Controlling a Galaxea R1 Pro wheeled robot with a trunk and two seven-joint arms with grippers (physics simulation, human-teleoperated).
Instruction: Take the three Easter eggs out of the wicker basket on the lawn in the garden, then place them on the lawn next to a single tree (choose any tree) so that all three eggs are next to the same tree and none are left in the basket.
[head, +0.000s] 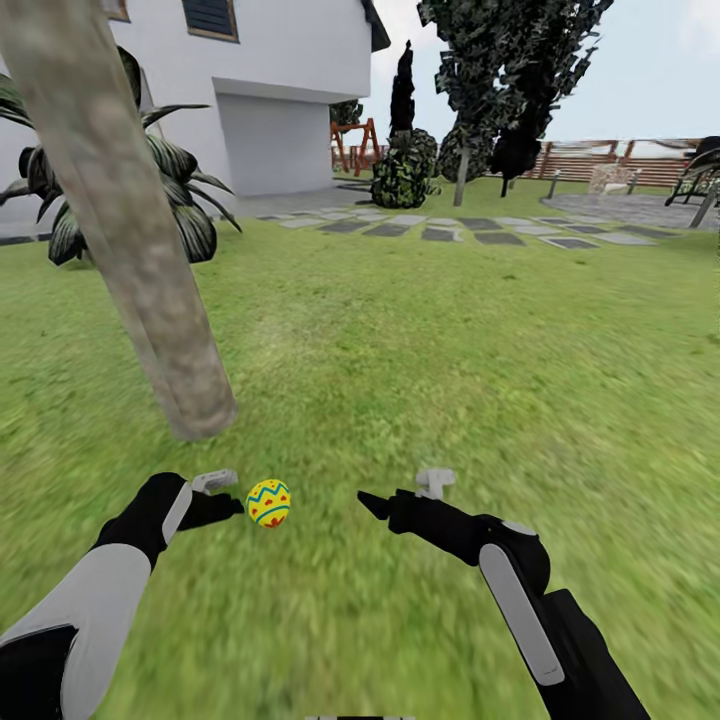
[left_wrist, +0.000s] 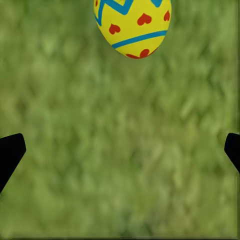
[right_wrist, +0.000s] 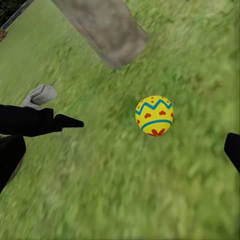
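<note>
- Yellow, with red hearts and blue zigzags, one egg (head: 268, 503) lies on the lawn (head: 430, 360) just beside the foot of the tree (head: 150, 290), close in front of our left gripper (head: 232, 492).
- Our left gripper stands open: in its wrist view the two dark fingertips (left_wrist: 10, 152) sit wide apart over bare grass, and the egg (left_wrist: 132, 27) is clear of them, not held.
- Our right gripper (head: 395, 490) is open too and carries nothing; in its view the egg (right_wrist: 154, 116) rests apart from the trunk base (right_wrist: 107, 30).
- We judge this egg as placed.
- Two eggs and the basket are not before us, so next we should turn away, find the basket, and bring another egg back to this same trunk.
</note>
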